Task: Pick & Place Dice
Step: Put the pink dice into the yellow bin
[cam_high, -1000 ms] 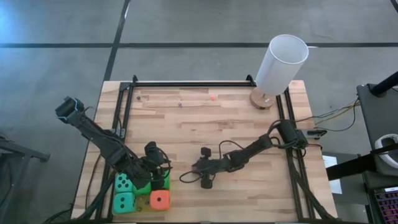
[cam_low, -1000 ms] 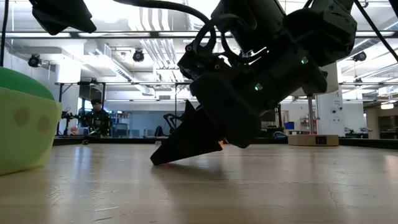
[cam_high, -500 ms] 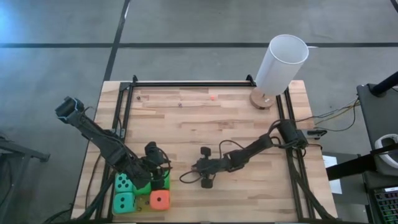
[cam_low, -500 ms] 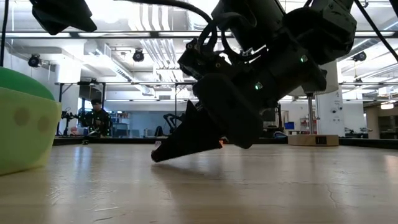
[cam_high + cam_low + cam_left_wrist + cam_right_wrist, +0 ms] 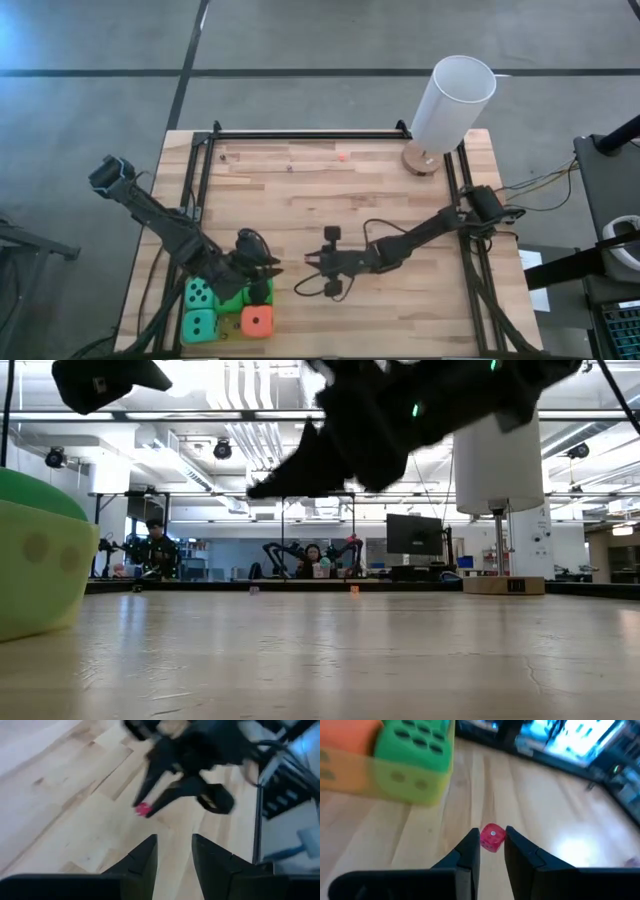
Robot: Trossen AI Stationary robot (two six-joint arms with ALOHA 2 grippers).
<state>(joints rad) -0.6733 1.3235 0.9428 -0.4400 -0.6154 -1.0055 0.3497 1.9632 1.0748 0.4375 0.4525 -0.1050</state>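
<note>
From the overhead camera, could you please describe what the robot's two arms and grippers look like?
Both arms are slim, dark and multi-jointed, with loose black cables looping along them. The left arm carries a bluish band at its base. The right arm ends in the right gripper, two black wedge-shaped fingers tapering to narrow tips; the left gripper looks the same.

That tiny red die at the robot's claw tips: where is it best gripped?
Probably on two opposite flat faces, with the fingertips alone, coming down from above. The tiny red die is a small cube lying low, and the right gripper pinches it just so.
</note>
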